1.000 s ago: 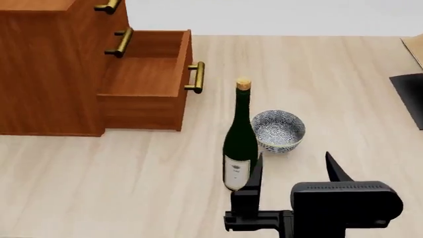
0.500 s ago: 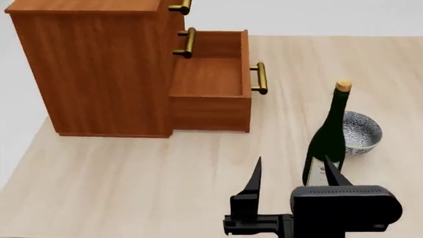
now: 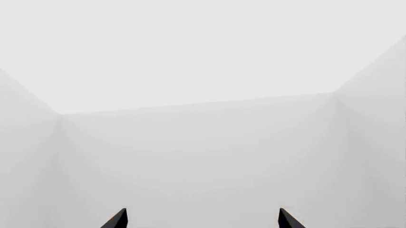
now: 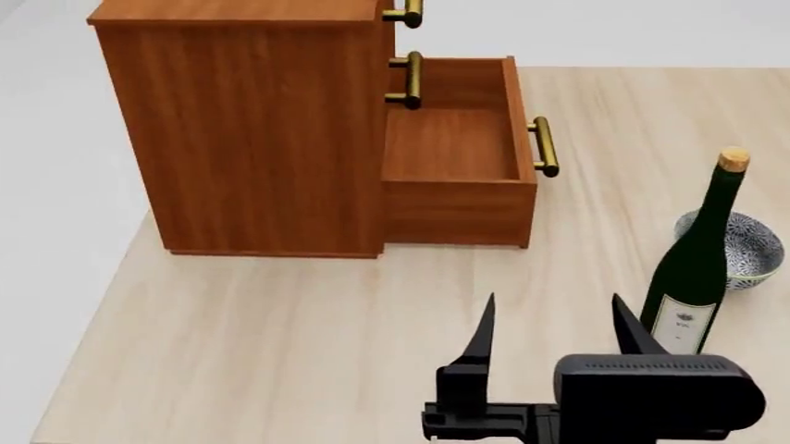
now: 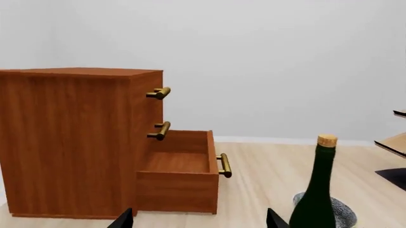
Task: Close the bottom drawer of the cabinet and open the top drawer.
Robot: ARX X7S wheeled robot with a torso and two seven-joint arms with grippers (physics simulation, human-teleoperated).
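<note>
1. Head view puts the cabinet [image 4: 247, 129] at about 10 o'clock on the pale wooden floor [image 4: 272, 351], with its drawer fronts turned toward 3 o'clock.
2. From the cabinet's base the bottom drawer [image 4: 450, 162] stands pulled well out toward 3 o'clock, an empty box with its brass bar handle [image 4: 543, 146] on the outer face.
3. Higher up, the top drawer [image 5: 149, 80] sits flush in the cabinet; its handle [image 4: 405, 13] shows at the 12 o'clock edge of the head view, and the middle drawer's handle [image 4: 409, 80] lies just beneath it.
4. Near 6 o'clock in the head view the right gripper [image 4: 553, 326] hangs over the floor with its two dark fingers spread wide and nothing between them, well apart from the cabinet.
5. At 3 o'clock of that gripper stands a dark green wine bottle [image 4: 691, 268], upright, corked, with a pale label.
6. Behind the bottle, at its 2 o'clock, rests a blue-patterned bowl [image 4: 750, 250], partly hidden by the glass.
7. Right wrist view faces the cabinet from low down and shows the same open bottom drawer [image 5: 180, 178], the bottle [image 5: 317, 199] and a sliver of the bowl [image 5: 343, 213].
8. Left wrist view shows only pale blank walls, with the left gripper [image 3: 201, 219] holding nothing; its two fingertips stand far apart.
</note>
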